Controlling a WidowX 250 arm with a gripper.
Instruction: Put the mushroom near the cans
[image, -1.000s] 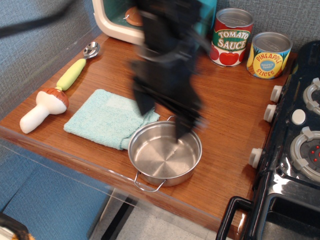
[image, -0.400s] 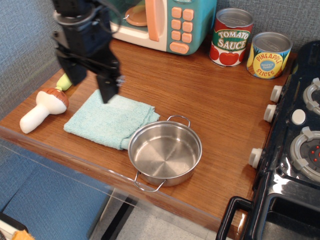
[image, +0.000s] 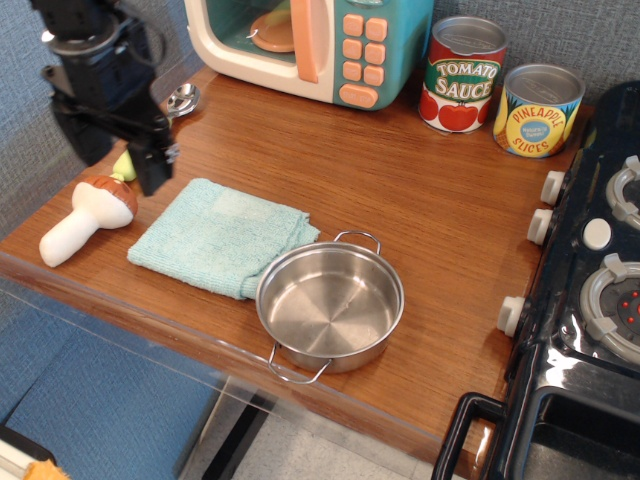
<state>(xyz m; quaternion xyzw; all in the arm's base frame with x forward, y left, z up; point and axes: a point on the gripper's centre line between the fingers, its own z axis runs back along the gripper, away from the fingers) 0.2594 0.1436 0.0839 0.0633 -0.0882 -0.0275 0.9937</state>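
Observation:
The mushroom (image: 82, 219) lies on its side at the wooden counter's front left corner, cream stem toward the edge, reddish-brown cap toward the back. The two cans stand at the back right: the Tomato Sauce can (image: 462, 75) and the Pineapple Slices can (image: 538, 110). My black gripper (image: 120, 165) hovers just above and behind the mushroom's cap, with its fingers spread apart and nothing between them. It covers most of the spoon's yellow-green handle.
A spoon (image: 183, 98) lies behind the gripper. A light-blue cloth (image: 220, 235) lies right of the mushroom, with a steel pot (image: 330, 305) at its right. A toy microwave (image: 310, 45) stands at the back. A black stove (image: 590, 290) borders the right side.
The gripper has swung left, from over the pot, across the cloth, to above the mushroom's cap. Nothing on the counter has moved.

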